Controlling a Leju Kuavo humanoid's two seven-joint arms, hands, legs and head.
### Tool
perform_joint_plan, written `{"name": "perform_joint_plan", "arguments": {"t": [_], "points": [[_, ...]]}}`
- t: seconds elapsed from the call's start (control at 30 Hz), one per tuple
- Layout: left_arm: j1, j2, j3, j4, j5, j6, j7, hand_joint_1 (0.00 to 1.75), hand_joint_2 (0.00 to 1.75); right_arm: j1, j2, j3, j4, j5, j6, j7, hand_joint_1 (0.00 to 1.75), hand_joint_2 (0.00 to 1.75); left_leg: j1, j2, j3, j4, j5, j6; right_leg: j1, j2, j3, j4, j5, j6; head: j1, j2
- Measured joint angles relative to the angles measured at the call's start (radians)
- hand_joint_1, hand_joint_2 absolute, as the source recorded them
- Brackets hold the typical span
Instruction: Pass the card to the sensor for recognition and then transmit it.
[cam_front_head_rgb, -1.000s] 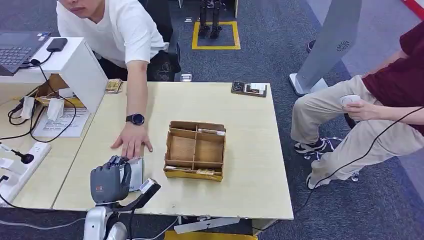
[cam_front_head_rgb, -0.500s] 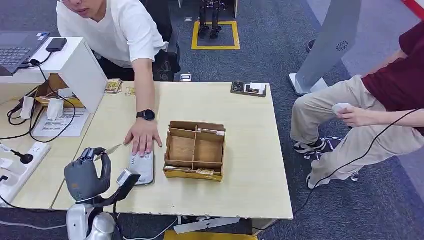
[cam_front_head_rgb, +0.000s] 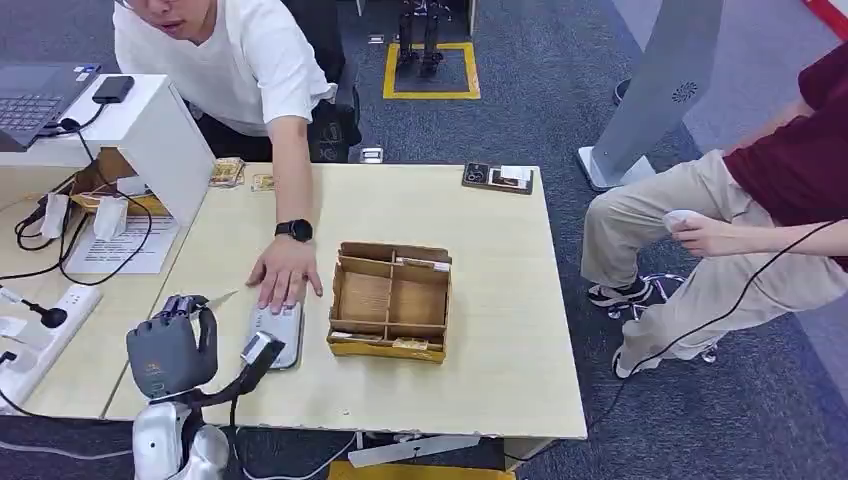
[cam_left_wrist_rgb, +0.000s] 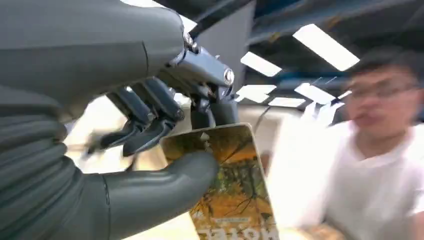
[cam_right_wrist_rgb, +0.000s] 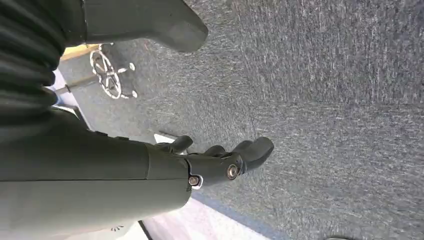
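Note:
My left hand (cam_front_head_rgb: 170, 352) hovers over the table's near left corner, to the left of the grey-white sensor pad (cam_front_head_rgb: 279, 336). It pinches the card (cam_front_head_rgb: 222, 298), seen edge-on, between thumb and fingers. In the left wrist view the card (cam_left_wrist_rgb: 235, 190) shows an orange and yellow autumn picture, with the thumb of my left hand (cam_left_wrist_rgb: 100, 55) pressed on its face. A person's hand (cam_front_head_rgb: 286, 276) rests on the far end of the sensor pad. My right hand (cam_right_wrist_rgb: 210, 165) hangs over grey carpet, holding nothing, its fingers loosely apart.
A partitioned cardboard box (cam_front_head_rgb: 391, 300) sits right of the sensor pad. A white stand (cam_front_head_rgb: 150, 130) with cables, a power strip (cam_front_head_rgb: 45, 330) and papers crowd the left table. A dark phone (cam_front_head_rgb: 498, 178) lies at the far edge. A seated person (cam_front_head_rgb: 740, 220) is at the right.
My left hand has drawn back left from above the sensor pad with the card raised. The person's hand slid the pad right, toward the box. Little moved in the last half second.

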Motion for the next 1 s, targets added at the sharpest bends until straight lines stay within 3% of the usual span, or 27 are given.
{"name": "perform_joint_plan", "arguments": {"t": [0.03,0.07,0.1,0.13,0.17,0.23,0.4,1.0], "points": [[0.000,0.005,-0.004,0.002,-0.032,0.000,0.066,1.75,1.75,0.000,0.000,0.003,0.000,0.000,0.002,0.002,0.00,1.75,0.000,0.000,0.000,0.000,0.000,0.000,0.000,0.000,0.000,0.000,0.000,0.000,0.000,0.000],[0.000,0.008,-0.007,0.004,-0.041,0.000,0.090,1.75,1.75,0.000,0.000,0.003,0.000,0.000,0.002,0.002,0.00,1.75,0.000,0.000,0.000,0.000,0.000,0.000,0.000,0.000,0.000,0.000,0.000,0.000,0.000,0.000],[0.001,0.016,-0.031,0.021,-0.081,-0.002,0.174,1.75,1.75,0.000,0.000,0.006,0.001,0.000,0.004,0.002,0.00,1.75,0.000,0.000,0.000,0.000,0.000,0.000,0.000,0.000,0.000,0.000,0.000,0.000,0.000,0.000],[0.000,0.054,-0.099,0.079,-0.093,-0.002,0.317,1.75,1.75,-0.002,0.000,0.008,0.003,0.002,0.006,0.000,0.00,1.75,0.000,0.000,0.000,0.000,0.000,0.000,0.000,0.000,0.000,0.000,0.000,0.000,0.000,0.000],[-0.003,0.134,-0.267,0.171,-0.039,-0.002,0.400,1.75,1.75,-0.002,0.000,0.008,0.003,0.011,0.016,0.000,0.00,1.75,0.000,0.000,0.000,0.000,0.000,0.000,0.000,0.000,0.000,0.000,0.000,0.000,0.000,0.000],[-0.003,0.145,-0.299,0.223,-0.023,-0.002,0.350,1.75,1.75,-0.004,0.000,0.008,0.003,0.012,0.017,0.000,0.00,1.75,0.000,0.000,0.000,0.000,0.000,0.000,0.000,0.000,0.000,0.000,0.000,0.000,0.000,0.000],[-0.016,0.161,-0.328,0.291,-0.001,0.000,0.304,1.75,1.75,-0.006,0.000,0.008,0.003,0.014,0.020,0.000,0.00,1.75,0.000,0.000,0.000,0.000,0.000,0.000,0.000,0.000,0.000,0.000,0.000,0.000,0.000,0.000],[-0.024,0.175,-0.353,0.369,-0.004,0.000,0.291,1.75,1.75,-0.008,0.000,0.009,0.003,0.014,0.020,-0.003,0.00,1.75,0.000,0.000,0.001,0.000,0.000,0.000,0.000,0.000,0.001,0.000,0.000,0.000,0.000,0.000]]}}
